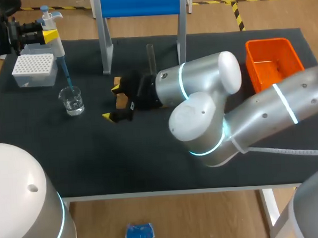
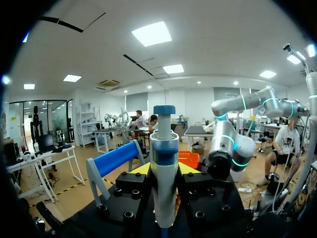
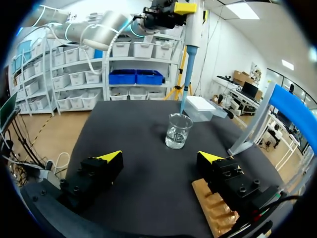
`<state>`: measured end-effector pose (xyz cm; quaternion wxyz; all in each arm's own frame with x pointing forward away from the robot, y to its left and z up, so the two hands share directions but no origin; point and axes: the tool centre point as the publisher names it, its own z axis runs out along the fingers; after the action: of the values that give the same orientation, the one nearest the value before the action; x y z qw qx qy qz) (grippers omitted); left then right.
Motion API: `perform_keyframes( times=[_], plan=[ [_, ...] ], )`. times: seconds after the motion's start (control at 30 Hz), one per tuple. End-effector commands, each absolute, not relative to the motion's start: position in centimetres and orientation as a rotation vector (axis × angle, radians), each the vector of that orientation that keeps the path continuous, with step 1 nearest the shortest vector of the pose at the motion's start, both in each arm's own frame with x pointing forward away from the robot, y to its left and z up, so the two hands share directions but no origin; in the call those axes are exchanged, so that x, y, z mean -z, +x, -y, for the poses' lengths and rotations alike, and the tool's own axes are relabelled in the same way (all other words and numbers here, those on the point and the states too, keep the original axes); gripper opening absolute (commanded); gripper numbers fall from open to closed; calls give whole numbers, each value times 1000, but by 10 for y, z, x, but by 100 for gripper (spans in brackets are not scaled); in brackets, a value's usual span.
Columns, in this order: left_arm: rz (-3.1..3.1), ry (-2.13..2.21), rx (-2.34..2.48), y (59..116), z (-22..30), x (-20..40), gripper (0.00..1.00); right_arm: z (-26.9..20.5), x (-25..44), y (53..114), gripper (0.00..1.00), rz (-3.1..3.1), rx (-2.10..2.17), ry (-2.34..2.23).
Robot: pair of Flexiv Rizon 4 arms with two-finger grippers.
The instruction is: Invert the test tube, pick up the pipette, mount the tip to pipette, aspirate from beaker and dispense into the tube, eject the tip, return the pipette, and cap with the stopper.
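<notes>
Right arm (image 1: 200, 95): nearest to me, stretched low across the table (image 1: 150, 162).
Right claw (image 1: 113, 103): spread wide, holding nothing.
Left claw (image 1: 47, 35): I have it clamped on the pipette (image 1: 56, 41).
Beaker (image 1: 71, 99): under the left claw and ahead of the right claw, with the pipette's tip at its mouth.
Tube (image 1: 150, 56): upright, near the right claw.

The left gripper (image 2: 165, 174) is clamping a white pipette (image 2: 164, 144) with a blue plunger cap, which is standing upright between its black, yellow-tipped fingers (image 2: 131, 187). Beyond the gripper, a grey stand with a blue bar (image 2: 117, 158) is showing beside the pipette. An orange bin (image 2: 189, 159) is peeking out behind it, and the right arm (image 2: 231, 145) is hanging bent near the bin.
</notes>
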<state>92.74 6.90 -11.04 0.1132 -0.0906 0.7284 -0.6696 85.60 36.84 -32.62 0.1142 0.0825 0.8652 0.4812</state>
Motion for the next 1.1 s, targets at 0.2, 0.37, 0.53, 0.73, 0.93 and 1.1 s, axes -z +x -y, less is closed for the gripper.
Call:
perform_keyframes(
  times=[0.2,0.37,0.53,0.73,0.93,1.1],
  plan=[
    [-2134,-265,1964,927,-69,111,0,-393,339,868,100,-2504,-1422,273],
    [-2134,-265,1964,927,-69,111,0,-393,339,868,100,-2504,-1422,273],
    [-2134,-265,1964,927,-69,111,0,-393,339,868,100,-2504,-1422,273],
    [-2134,-265,1964,927,-69,111,0,-393,339,868,100,-2504,-1422,273],
    [-2134,-265,1964,927,-69,111,0,-393,339,868,100,-2504,-1422,273],
    [-2133,-268,1964,928,-68,112,0,-393,339,868,100,-2504,-1422,273]
  ],
)
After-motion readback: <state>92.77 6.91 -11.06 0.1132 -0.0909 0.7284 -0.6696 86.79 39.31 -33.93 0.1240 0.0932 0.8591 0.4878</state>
